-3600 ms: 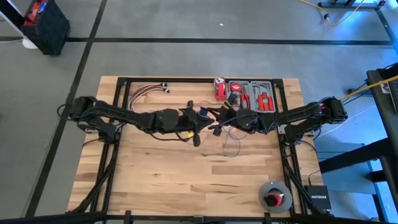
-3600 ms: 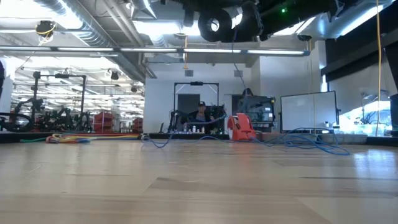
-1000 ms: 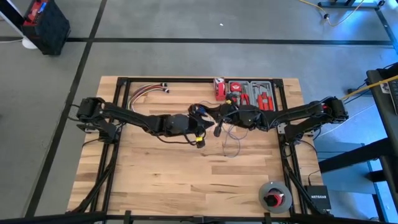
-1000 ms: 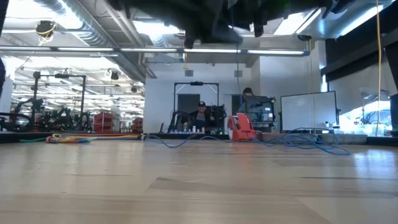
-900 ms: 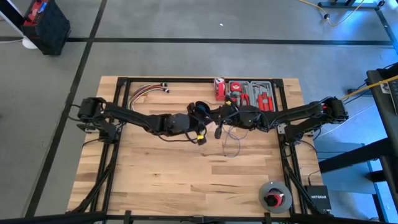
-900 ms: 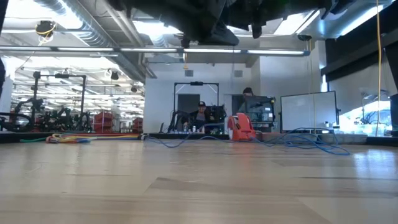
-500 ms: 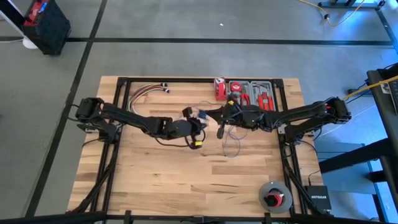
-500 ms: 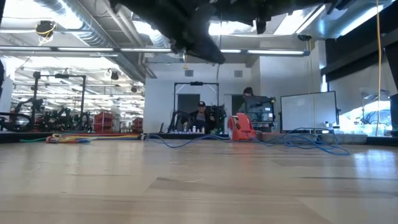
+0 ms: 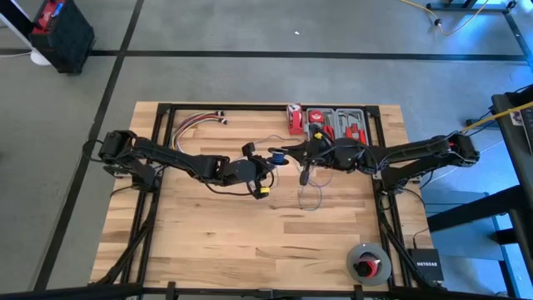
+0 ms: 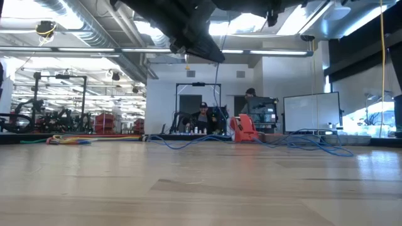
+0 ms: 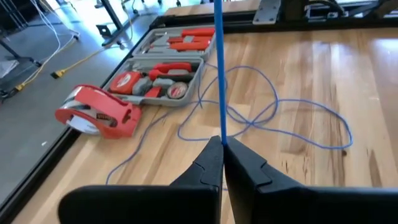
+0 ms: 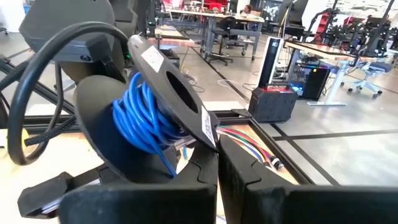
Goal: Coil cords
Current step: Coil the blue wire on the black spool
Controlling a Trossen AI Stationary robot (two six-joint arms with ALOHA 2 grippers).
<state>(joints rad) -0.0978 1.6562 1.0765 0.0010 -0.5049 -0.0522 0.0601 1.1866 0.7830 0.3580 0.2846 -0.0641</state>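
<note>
The cord is a thin blue wire. Part of it is wound on a black spool (image 12: 146, 118), seen as a blue spot (image 9: 276, 155) above the table's middle in the high view. The rest lies in loose loops (image 11: 280, 115) on the wood (image 9: 310, 193). My left gripper (image 11: 222, 144) is shut on the wire just left of the spool (image 9: 268, 160). My right gripper (image 12: 217, 149) reaches in from the right (image 9: 289, 153) and is shut on the spool. My left gripper pinches a single strand of the blue wire (image 11: 221, 134) between its two fingertips, which slant down. The strand (image 11: 217, 37) runs straight and taut away from the fingers, clear of the table. My right gripper pinches the rim of the spool's nearer flange (image 12: 208, 134) between its fingertips, coming level from the table's right. The spool is lifted clear of the table, its flange tilted.
A red tape dispenser (image 11: 99, 118) and a grey tray of red-handled tools (image 9: 337, 125) stand at the far edge. A bundle of coloured wires (image 9: 196, 123) lies far left. A round grey and red reel (image 9: 367, 263) sits near right.
My left gripper has tipped downward and stayed shut on the wire. My right gripper has risen a little with the spool. The strand between the two now runs taut.
</note>
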